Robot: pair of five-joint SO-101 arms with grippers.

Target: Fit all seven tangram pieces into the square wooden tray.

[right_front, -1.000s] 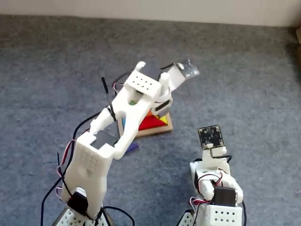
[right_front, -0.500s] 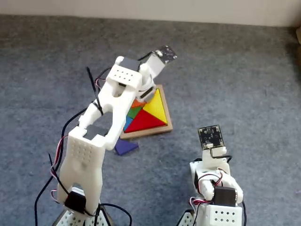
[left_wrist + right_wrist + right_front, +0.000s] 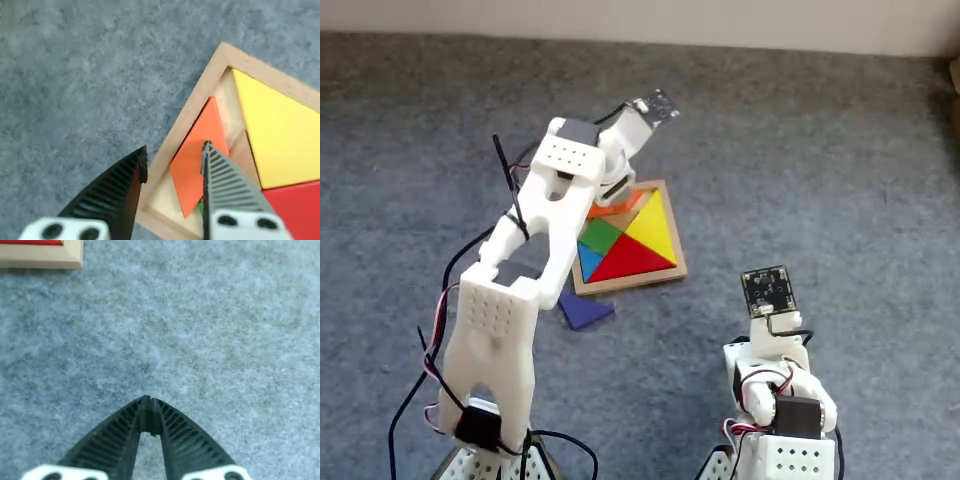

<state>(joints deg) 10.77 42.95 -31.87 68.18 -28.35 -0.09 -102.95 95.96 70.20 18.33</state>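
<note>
A square wooden tray (image 3: 632, 284) was seen lying on a grey carpet (image 3: 840, 180) near the middle of the high view. Inside it, a large yellow triangle (image 3: 655, 228) was set toward 2 o'clock and a large red triangle (image 3: 632, 262) toward 5 o'clock, the two touching along one edge. A small green piece (image 3: 601, 238) and a small blue triangle (image 3: 587, 262) were placed toward 8 o'clock, beside the red triangle. An orange flat piece (image 3: 196, 162) was laid against the inner rim on the 10 o'clock side, with bare wood left between it and the yellow triangle. A dark blue flat piece (image 3: 582, 312) was found on the carpet outside the tray, just beside its 7 o'clock corner.

The left gripper (image 3: 175, 149) was held over that 10 o'clock rim with its claw apart and nothing clamped. One finger was placed over the carpet outside the rim, the other above the orange piece. Whether that finger touched the piece could not be told.

The right gripper (image 3: 150, 407) was held above bare carpet with its claw pressed together and nothing in it. The right arm (image 3: 775, 385) was folded at 5 o'clock from the tray, well apart from it.
</note>
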